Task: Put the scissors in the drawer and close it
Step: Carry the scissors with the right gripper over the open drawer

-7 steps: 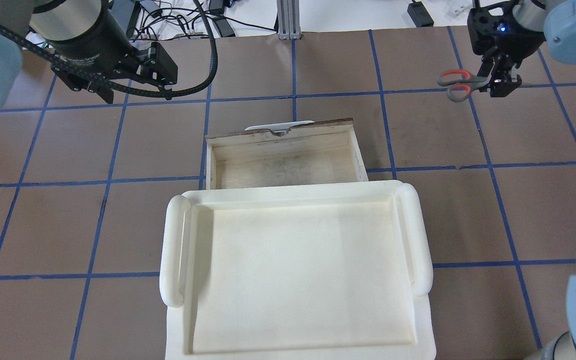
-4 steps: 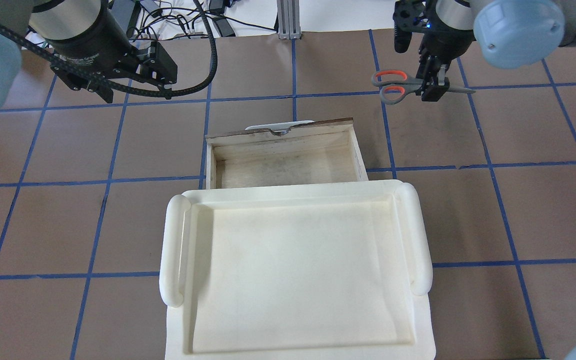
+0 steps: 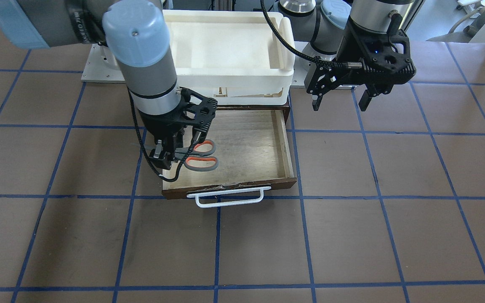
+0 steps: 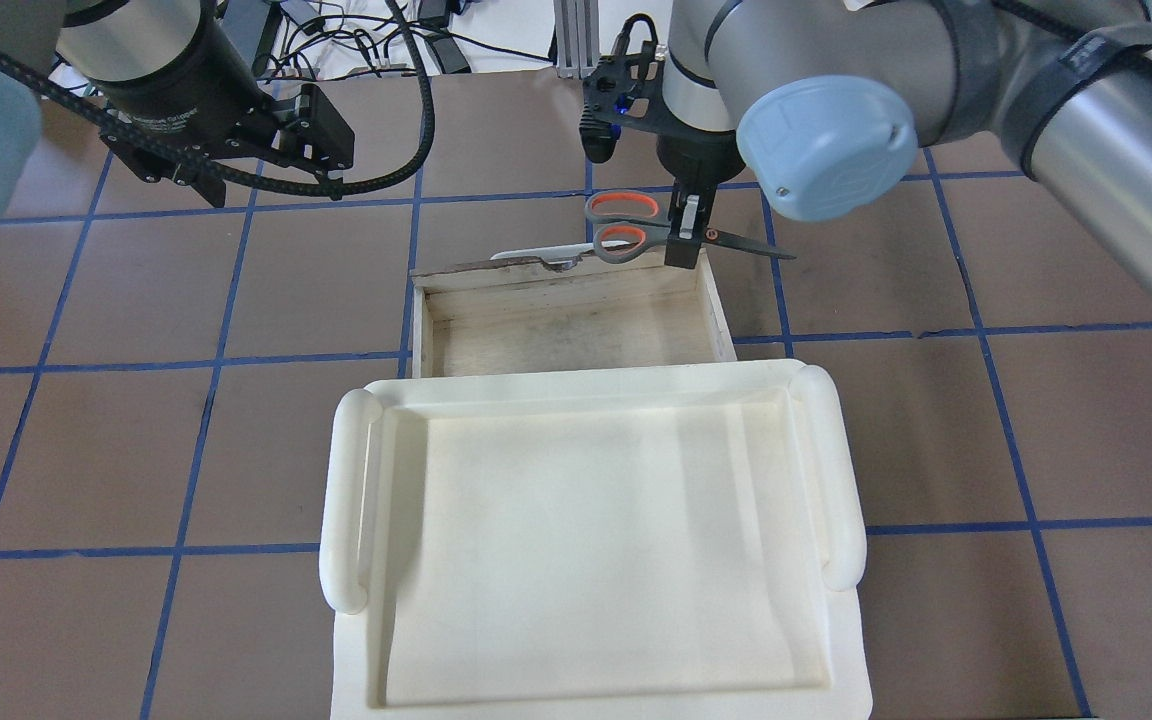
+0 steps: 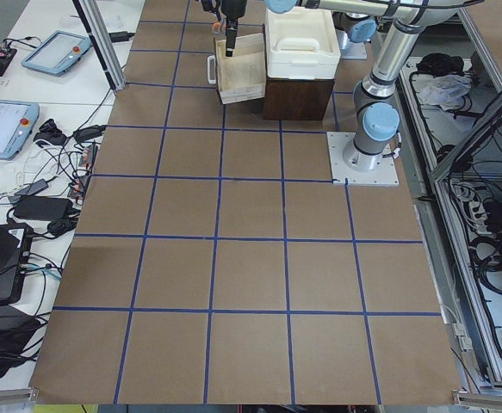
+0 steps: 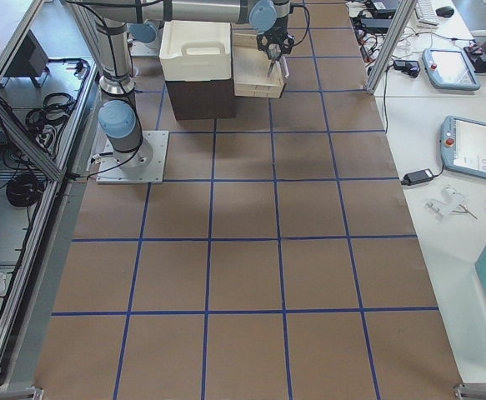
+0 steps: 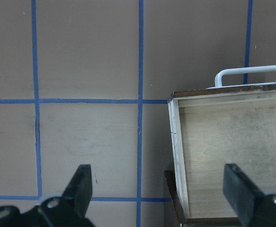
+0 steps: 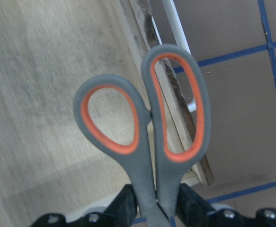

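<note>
— Over the front end of the drawer, you have the right hand clenched on the scissors.

— Where does it grip them?

— Near the pivot, just behind the loops. You see the grey loops with their orange lining reach over the pale floor, close to the dark front. From the right wrist camera, one loop lies over the floor and the other over the front rim. The blades point the other way, out past the drawer's side wall and over the counter. The scissors lie level, held in the air above the wood.

— And the drawer?

— You find it pulled out from under the white tray, its white handle facing away from the robot.

— The left hand?

— Released, fingers wide apart, grasping nothing. It hangs over the counter just beside the drawer's other side. Its wrist camera looks down on the front corner there.
</note>
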Tool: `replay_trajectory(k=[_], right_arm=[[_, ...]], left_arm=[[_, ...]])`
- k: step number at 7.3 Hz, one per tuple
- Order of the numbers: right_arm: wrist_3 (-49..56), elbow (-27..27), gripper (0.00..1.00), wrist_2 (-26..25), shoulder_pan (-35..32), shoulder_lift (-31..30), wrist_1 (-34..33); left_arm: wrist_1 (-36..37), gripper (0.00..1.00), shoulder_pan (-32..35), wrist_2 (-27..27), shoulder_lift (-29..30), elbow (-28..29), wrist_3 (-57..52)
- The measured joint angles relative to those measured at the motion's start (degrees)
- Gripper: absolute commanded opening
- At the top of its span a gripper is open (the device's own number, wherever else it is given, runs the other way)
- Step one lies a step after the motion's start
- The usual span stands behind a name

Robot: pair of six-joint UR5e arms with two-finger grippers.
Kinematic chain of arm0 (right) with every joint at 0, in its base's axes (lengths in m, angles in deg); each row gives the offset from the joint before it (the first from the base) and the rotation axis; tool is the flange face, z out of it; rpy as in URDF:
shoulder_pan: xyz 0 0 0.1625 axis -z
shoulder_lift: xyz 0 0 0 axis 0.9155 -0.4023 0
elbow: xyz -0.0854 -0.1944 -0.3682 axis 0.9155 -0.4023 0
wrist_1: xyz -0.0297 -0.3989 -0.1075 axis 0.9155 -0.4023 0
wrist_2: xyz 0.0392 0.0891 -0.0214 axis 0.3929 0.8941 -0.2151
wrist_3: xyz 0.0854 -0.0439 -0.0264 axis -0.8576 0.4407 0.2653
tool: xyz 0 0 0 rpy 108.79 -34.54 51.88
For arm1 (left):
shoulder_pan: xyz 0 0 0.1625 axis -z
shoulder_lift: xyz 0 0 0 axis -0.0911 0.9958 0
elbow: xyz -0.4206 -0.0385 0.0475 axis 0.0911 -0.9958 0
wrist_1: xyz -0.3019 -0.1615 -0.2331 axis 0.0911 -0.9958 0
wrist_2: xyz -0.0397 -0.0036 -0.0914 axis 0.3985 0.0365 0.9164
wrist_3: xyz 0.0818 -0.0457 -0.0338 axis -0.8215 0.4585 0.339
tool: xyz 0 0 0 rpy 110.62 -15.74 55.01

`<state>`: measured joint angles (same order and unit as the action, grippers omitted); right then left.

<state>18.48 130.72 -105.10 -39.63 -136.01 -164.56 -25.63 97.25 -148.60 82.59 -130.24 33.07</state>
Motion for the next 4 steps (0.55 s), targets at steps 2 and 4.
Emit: replay_trajectory(k=[2,4], right_arm=[[-2.1,0.3,0.00,0.0,-3.9,1.7,-0.7],[-2.1,0.4,0.00,-0.4,-7.4,3.9,-1.9]], left_arm=[[0.0,1.00,0.0,0.0,-0.1,0.0,0.0],[-0.1,1.00,0.0,-0.1,-0.1,0.0,0.0]])
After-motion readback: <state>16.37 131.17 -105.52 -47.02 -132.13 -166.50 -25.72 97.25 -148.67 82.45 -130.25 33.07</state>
